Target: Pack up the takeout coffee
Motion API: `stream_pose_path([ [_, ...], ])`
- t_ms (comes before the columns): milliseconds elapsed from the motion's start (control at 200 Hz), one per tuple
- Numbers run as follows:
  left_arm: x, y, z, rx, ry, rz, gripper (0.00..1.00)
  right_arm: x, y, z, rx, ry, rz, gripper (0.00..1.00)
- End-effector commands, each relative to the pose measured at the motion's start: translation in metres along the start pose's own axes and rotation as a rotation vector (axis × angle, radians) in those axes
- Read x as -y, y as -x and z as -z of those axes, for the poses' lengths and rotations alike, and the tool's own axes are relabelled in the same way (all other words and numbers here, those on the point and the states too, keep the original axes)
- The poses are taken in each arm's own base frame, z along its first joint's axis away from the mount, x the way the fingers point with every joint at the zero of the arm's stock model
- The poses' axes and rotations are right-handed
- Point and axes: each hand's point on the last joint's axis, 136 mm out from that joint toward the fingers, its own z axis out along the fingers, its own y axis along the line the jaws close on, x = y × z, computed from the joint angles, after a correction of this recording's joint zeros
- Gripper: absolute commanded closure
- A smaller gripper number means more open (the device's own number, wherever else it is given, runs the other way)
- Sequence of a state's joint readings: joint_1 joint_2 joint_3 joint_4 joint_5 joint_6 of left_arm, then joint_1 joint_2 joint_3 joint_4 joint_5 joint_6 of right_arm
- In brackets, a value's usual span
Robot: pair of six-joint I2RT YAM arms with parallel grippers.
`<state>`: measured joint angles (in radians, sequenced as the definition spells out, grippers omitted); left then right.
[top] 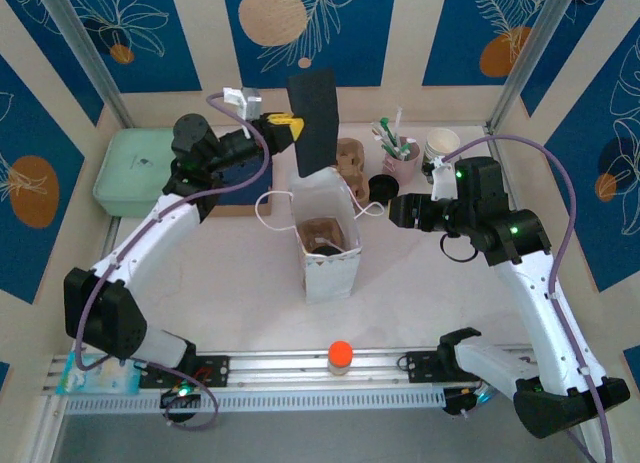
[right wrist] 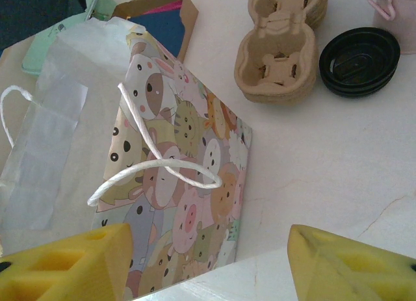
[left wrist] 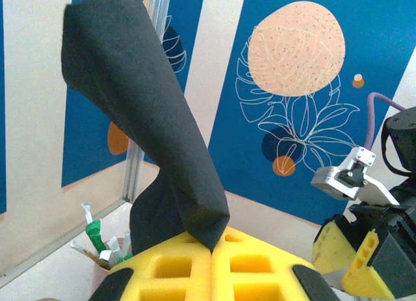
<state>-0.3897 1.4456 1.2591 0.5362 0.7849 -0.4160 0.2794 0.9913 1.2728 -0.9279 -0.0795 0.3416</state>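
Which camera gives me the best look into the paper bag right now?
Top external: it looks down into the open paper bag, showing a brown pulp carrier inside. The right wrist view shows the bag's cartoon-animal side and white cord handle, not its contents.

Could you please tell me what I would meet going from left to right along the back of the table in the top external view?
mint-green container → black sheet → brown pulp cup carriers → pink cup → stack of white paper cups
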Motion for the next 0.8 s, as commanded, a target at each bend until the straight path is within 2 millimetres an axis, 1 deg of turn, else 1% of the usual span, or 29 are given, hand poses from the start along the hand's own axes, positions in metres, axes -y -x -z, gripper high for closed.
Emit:
stream_pose_path([
  [0, 0.025, 0.017, 0.005, 0.064, -0.063, -0.118, 1.0, -0.002, -0.004, -0.001, -0.007, 0.017, -0.005, 0.35],
  [210, 0.028, 0.006, 0.007, 0.053, -0.089, -0.121, 1.0, -0.002, -0.005, -0.002, -0.006, 0.017, -0.007, 0.35],
  [420, 0.025, -0.006, 0.01, 0.055, -0.087, -0.116, 1.0, -0.001, -0.006, -0.003, -0.01, 0.014, -0.009, 0.35],
  [795, 0.025, -0.017, 0.016, 0.05, -0.074, -0.116, 1.0, -0.001, -0.006, -0.003, -0.009, 0.014, -0.01, 0.35],
])
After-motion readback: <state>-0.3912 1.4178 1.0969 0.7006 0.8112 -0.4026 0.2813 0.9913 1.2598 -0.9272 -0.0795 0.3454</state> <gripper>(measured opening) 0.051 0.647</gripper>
